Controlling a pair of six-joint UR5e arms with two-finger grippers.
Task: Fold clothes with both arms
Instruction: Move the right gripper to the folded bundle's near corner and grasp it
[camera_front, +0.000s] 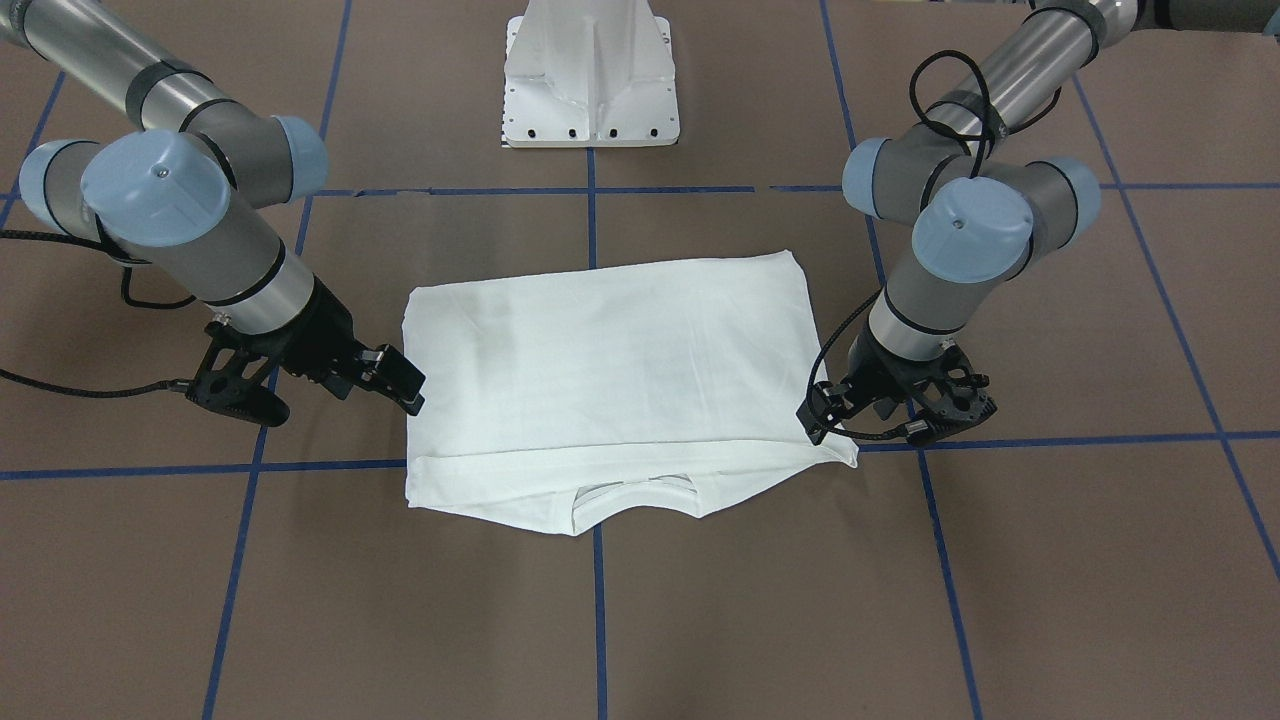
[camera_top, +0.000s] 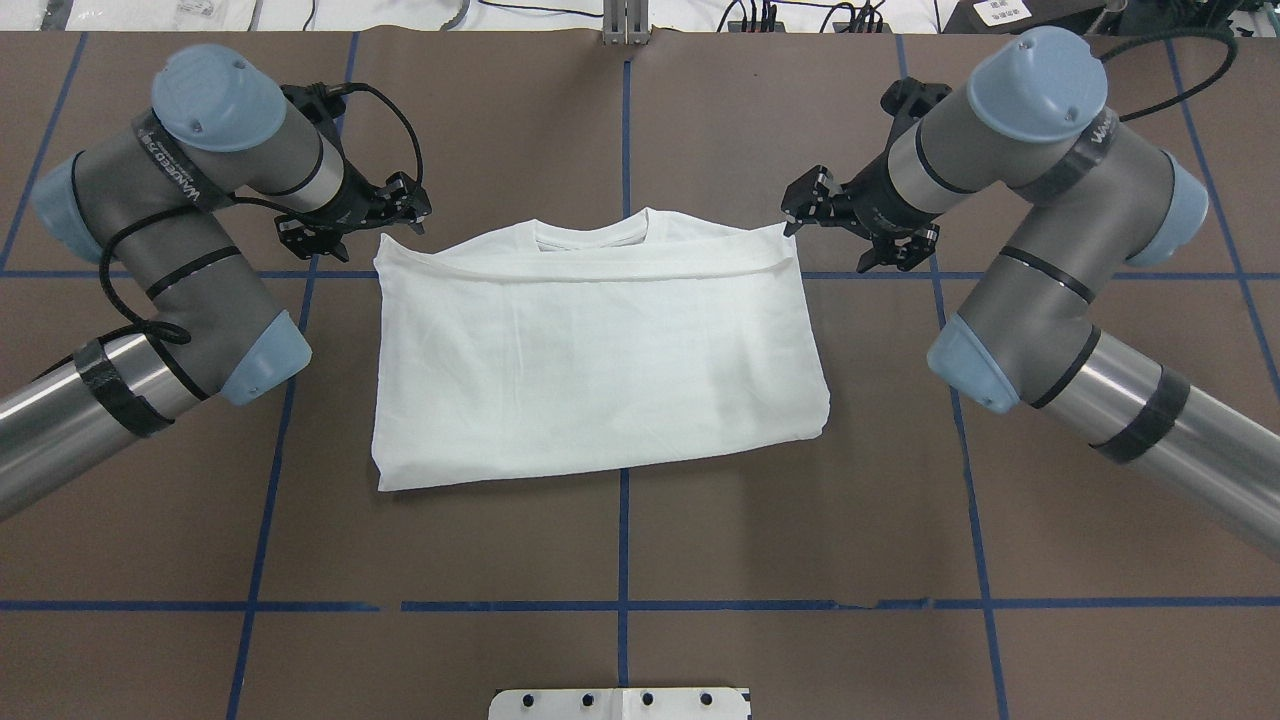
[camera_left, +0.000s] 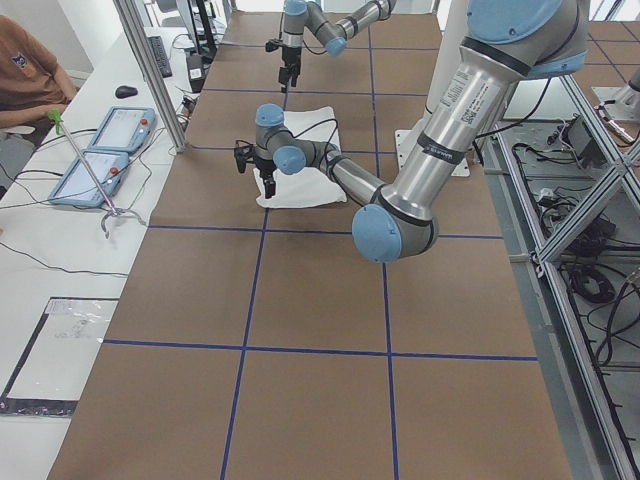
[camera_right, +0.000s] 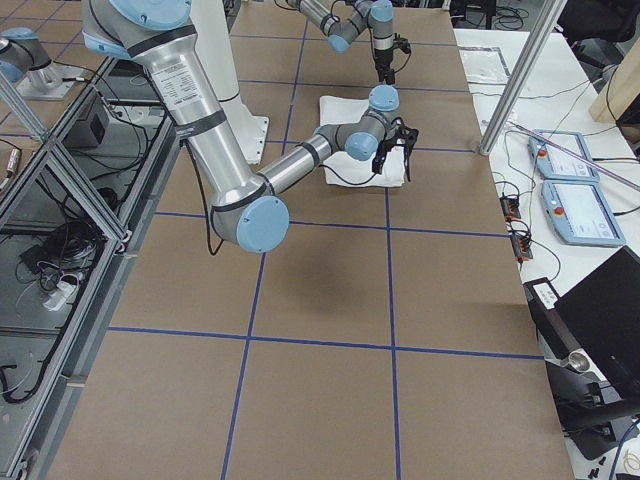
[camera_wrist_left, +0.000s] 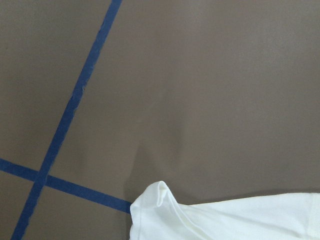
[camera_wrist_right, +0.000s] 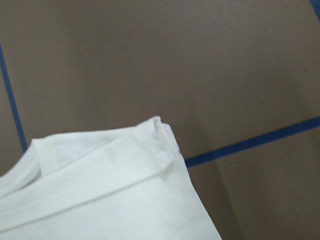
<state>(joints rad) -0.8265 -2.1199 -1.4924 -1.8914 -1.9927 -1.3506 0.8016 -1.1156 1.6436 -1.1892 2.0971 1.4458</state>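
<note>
Nearest us, at the robot's edge of the surface, stands one white pedestal. The bottom of the overhead view cuts it off, so only its front lip and four bolt holes show.

Beyond it lies the single white shirt, folded into a rough rectangle about midway between the robot's edge and the operators' edge. It sits astride one of the blue tape lines that grid the surface. Its near side is a smooth fold. On its far side a hem band lies across it, and the collar peeps out past that band, partly covered. Whatever lies under the top layer is hidden from us.

Two arms come in, the left arm and the right arm, both cut off by the frame edges. The left claw sits at the shirt's far left corner and the right claw at its far right corner. Both claws are spread wide, and neither is pinching cloth. Each wrist view shows no fingers, only one shirt corner resting on the brown surface near tape.

Farthest off, past the operators' edge, two blue-rimmed tablets lie on a white side table.
</note>
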